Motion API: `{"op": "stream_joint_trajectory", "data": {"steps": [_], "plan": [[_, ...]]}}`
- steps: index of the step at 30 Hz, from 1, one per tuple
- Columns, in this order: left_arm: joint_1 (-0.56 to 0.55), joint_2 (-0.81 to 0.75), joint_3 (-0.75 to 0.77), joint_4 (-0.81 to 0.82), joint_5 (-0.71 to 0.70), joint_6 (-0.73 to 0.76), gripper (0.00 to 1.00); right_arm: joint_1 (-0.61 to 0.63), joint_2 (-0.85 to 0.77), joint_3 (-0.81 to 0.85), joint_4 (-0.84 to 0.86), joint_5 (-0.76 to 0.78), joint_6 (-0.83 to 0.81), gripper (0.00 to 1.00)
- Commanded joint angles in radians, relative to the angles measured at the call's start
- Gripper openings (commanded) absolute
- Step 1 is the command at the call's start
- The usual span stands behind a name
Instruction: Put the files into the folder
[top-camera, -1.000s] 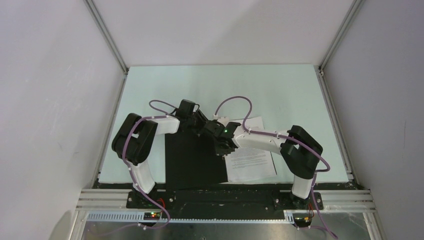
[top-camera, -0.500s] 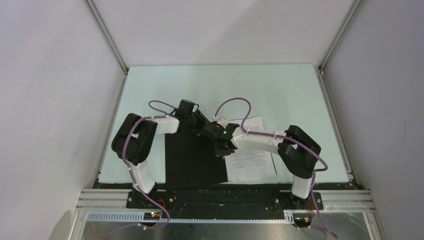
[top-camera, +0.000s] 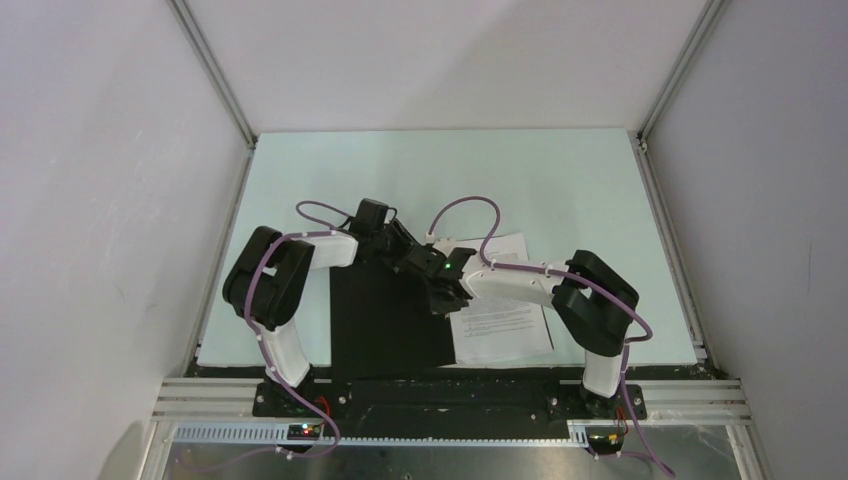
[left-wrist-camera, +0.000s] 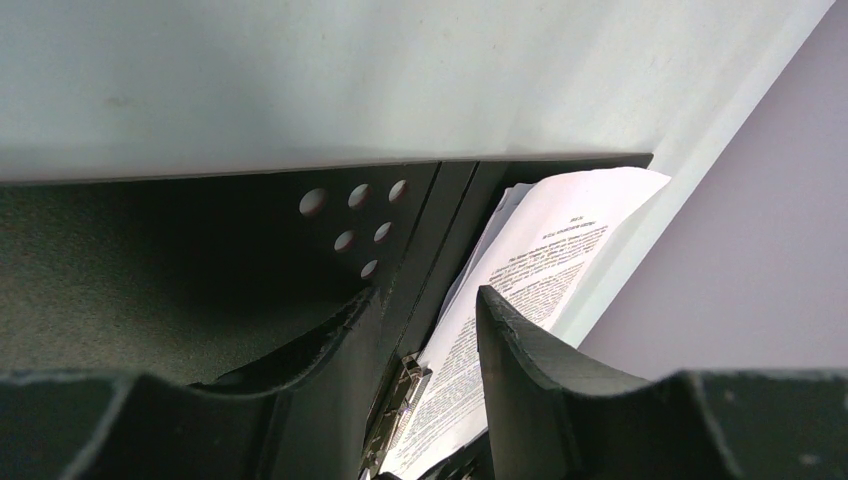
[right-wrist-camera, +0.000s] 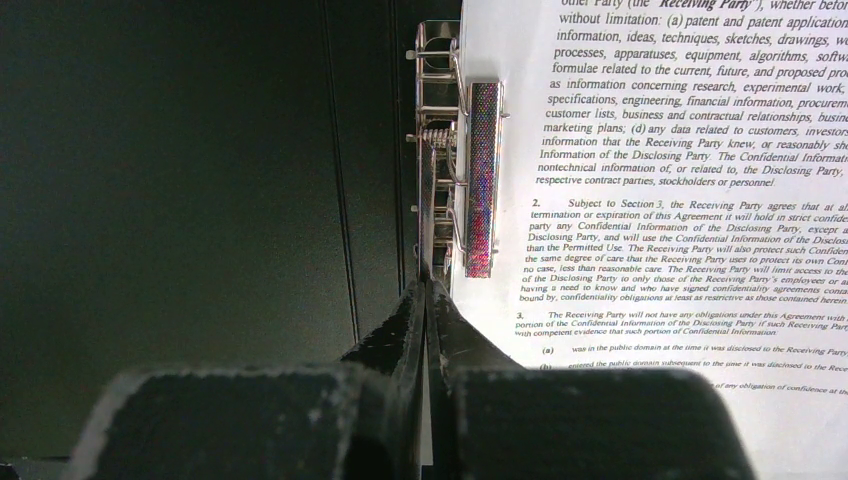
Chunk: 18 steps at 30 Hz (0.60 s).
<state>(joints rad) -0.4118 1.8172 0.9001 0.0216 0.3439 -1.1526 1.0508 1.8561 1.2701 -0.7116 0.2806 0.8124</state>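
The folder (top-camera: 385, 325) lies open on the table, black inside up, with its left cover bare (right-wrist-camera: 200, 200). The files (top-camera: 505, 325) are white printed sheets lying on its right half. A metal spine clip (right-wrist-camera: 470, 150) rests its bar on the sheets' left edge (right-wrist-camera: 680, 200). My right gripper (right-wrist-camera: 425, 290) is shut, and its tips meet at the near end of the clip's lever. My left gripper (left-wrist-camera: 425, 310) stands open over the far end of the spine, one finger (left-wrist-camera: 330, 335) above the left cover (left-wrist-camera: 200, 260) and the other above the files (left-wrist-camera: 540, 270).
The pale green table (top-camera: 560, 180) is walled by white panels with aluminium posts at the back corners. A black rail (top-camera: 450, 390) with both arm bases runs along the near edge. The two wrists sit close together over the spine.
My right elbow has shifted slightly left. The left arm, folder and files have not moved.
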Motion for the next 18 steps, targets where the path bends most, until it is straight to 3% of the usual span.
{"op": "stream_joint_trajectory", "data": {"steps": [1, 18], "plan": [[0.017, 0.026, -0.028, -0.068, -0.099, 0.018, 0.48, 0.002, 0.084, -0.041, -0.077, 0.006, 0.012, 0.01], [0.021, 0.026, -0.036, -0.069, -0.106, 0.015, 0.48, -0.015, 0.093, -0.093, -0.066, 0.019, 0.025, 0.00]]}}
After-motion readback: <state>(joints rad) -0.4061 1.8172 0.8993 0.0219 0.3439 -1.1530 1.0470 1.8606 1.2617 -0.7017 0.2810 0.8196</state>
